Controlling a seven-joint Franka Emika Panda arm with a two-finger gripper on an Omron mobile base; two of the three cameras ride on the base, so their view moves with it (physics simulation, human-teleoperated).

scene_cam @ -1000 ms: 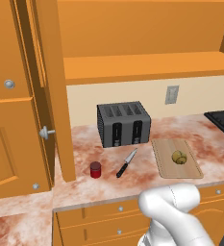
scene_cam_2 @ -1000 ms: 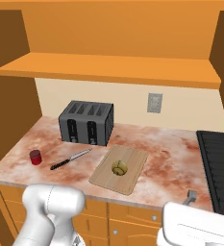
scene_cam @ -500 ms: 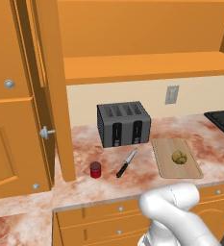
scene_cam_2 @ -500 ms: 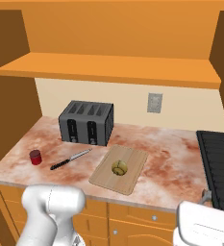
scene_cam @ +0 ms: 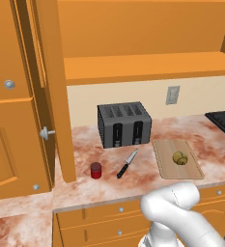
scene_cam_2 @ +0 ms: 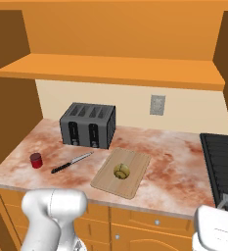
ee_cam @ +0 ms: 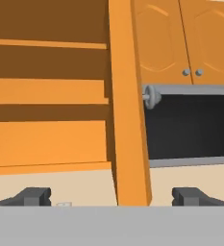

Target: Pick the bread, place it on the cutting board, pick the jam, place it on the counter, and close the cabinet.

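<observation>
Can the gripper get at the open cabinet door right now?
Probably yes. In the hand view the gripper is open, and the cabinet door stands edge-on between its fingertips with nothing in front of it.

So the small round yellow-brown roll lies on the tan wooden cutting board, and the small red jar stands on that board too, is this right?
Not quite. The small round yellow-brown roll does lie on the tan wooden cutting board, but the small red jar stands on the marbled counter, left of the black-handled knife, apart from the board. The left base view shows this.

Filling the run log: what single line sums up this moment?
roll: on board | jar: on counter | cabinet door: open | end effector: open, facing door edge
</observation>
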